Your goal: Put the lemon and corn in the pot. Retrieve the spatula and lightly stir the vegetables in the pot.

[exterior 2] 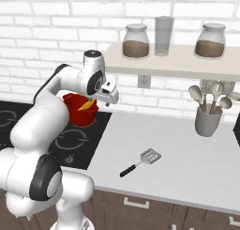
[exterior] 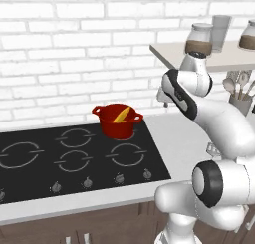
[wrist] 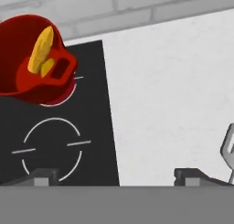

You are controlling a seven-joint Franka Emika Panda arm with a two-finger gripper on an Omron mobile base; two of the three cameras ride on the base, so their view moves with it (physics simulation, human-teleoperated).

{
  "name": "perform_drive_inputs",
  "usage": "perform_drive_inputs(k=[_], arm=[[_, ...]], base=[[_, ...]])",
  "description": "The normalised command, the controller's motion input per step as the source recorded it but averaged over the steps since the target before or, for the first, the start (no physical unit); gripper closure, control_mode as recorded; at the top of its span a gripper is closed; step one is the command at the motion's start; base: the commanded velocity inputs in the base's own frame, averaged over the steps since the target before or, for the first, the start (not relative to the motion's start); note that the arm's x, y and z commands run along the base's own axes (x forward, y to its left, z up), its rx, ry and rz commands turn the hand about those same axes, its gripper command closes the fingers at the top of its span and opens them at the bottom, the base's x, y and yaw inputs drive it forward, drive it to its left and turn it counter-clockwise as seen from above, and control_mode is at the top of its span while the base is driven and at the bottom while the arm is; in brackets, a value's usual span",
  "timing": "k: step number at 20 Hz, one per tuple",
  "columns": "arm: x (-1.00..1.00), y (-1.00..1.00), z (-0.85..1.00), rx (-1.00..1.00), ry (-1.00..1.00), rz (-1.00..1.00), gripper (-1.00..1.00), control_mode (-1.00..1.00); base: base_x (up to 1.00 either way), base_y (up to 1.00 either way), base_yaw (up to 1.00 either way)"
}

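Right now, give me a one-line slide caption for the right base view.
Corn sits in the red pot on the stove; open gripper hangs beside it, spatula waiting on the counter.

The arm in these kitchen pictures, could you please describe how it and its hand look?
The arm is built of glossy white, rounded segments joined by dark, nearly black bands and round joint caps, with a grey disc at its topmost joint. No cables or markings show. Its hand is a small white block; the hand view shows two short, dark grey, squared finger tips.
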Motion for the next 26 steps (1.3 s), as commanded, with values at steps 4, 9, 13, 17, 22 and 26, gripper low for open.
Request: perform_drive_inputs(k=[4,9,13,17,22,26], arm=[[-0.2,-0.38,-0.06,-0.03,0.25,0.5,-1.0,-1.0],[-0.15,-0.22,-0.27,-0.13,0.21,0.65,-1.0,-1.0],[-0.23,-0.17,-0.37,-0.18,0.04,0.78,-1.0,-1.0],[-0.48,-0.09,-0.51,-0.15,-0.03,0.89,-1.0,-1.0],[-0.42,-0.12,-0.45,-0.05,-0.04,0.93,-1.0,-1.0],[0.0,-0.24,-0.16,0.02,0.0,0.82,-1.0,-1.0]], base=[[0.0,0.0,0.0],[0.0,0.0,0.0],[0.0,0.0,0.0],[0.0,0.0,0.0],[0.0,0.0,0.0],[0.0,0.0,0.0]])
